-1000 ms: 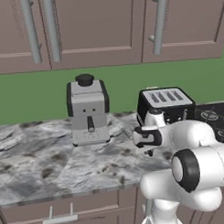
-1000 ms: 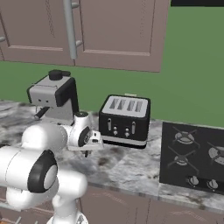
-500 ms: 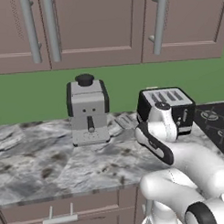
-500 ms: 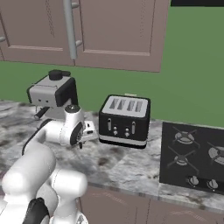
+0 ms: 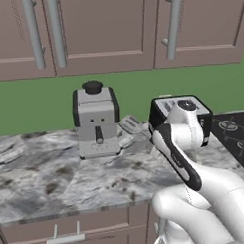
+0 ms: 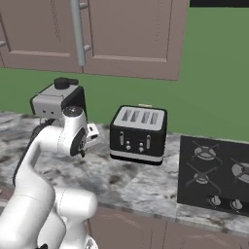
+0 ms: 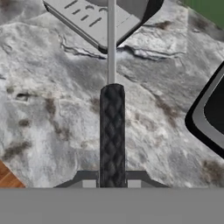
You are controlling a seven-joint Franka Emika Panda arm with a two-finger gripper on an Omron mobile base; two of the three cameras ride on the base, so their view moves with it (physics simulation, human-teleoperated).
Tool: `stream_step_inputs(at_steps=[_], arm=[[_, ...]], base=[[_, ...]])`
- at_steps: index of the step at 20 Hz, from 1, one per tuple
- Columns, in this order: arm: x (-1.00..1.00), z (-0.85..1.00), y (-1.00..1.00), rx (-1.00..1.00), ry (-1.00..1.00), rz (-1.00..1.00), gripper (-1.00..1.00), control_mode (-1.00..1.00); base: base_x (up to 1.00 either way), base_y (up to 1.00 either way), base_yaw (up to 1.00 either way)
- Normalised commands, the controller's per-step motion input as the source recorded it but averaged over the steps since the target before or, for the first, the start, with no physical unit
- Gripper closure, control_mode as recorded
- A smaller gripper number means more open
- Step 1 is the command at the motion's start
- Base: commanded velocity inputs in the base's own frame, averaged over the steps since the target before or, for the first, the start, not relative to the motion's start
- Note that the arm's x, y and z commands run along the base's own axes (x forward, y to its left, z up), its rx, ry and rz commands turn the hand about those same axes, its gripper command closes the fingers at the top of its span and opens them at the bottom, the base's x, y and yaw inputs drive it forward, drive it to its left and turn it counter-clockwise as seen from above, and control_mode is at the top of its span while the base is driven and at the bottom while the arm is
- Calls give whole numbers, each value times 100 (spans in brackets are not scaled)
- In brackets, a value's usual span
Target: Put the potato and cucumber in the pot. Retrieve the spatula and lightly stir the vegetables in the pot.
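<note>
Grey marbled counter (image 5: 41, 181), spatula (image 7: 112, 131) lifted over it.
The gripper (image 7: 112, 183) is clamped on its dark handle; the arm has lifted it up off the counter.

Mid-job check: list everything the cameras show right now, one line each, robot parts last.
Spatula: 1, dark textured handle, thin pale shaft, slotted grey blade, held over the counter.
Coffee machine: 1, grey and black, on the counter by the wall.
Toaster: 1, black, four slots, between coffee machine and stove.
Stove: 1, black, grates and knobs, counter's right end.
Counter: 1, grey marble.
Cabinets: brown, above the green wall.
Arm: 1, white.
End effector: 1, shut on the spatula's handle.
</note>
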Motion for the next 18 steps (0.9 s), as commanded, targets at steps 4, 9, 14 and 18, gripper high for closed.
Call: stream_step_inputs(at_steps=[4, 9, 14, 18], arm=[[-12, 73, 0, 0, 20, 1, 100, -100], [-33, 53, -6, 0, 25, -3, 100, -100], [-47, 54, -9, 0, 22, -12, 100, -100], [-44, 20, -13, -10, 4, -18, 100, -100]], base=[[0, 0, 0], [0, 0, 0], [0, 0, 0], [0, 0, 0]])
